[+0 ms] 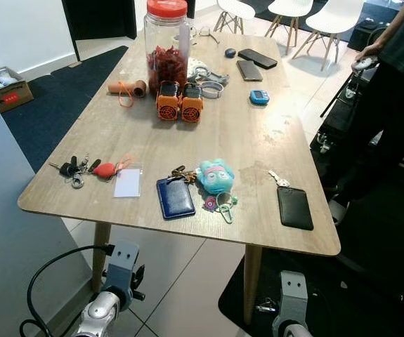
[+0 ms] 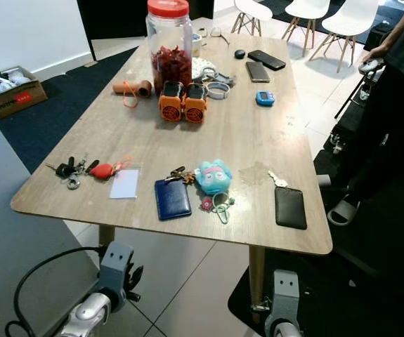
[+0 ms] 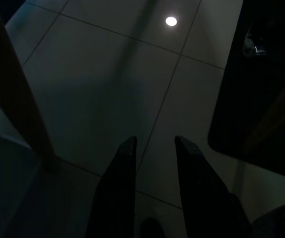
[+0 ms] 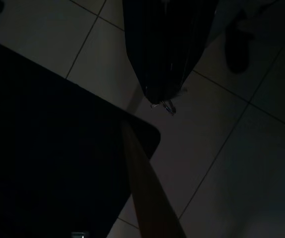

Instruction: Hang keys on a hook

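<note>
On the table (image 1: pixel 258 151), three key bunches (image 1: pixel 75 169) lie.

Head views bright, sharp, evenly lit; wrist views very dark, one ceiling-light glint on floor tiles (image 3: pixel 171 21).

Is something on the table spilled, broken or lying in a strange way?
Nothing is spilled or broken. The red-lidded jar stands upright on the table. Only a faint pale stain marks the wood near the black pouch.

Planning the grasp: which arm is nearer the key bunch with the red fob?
Left. The left arm hangs below the table edge under the key bunch; the right arm hangs far across.
</note>
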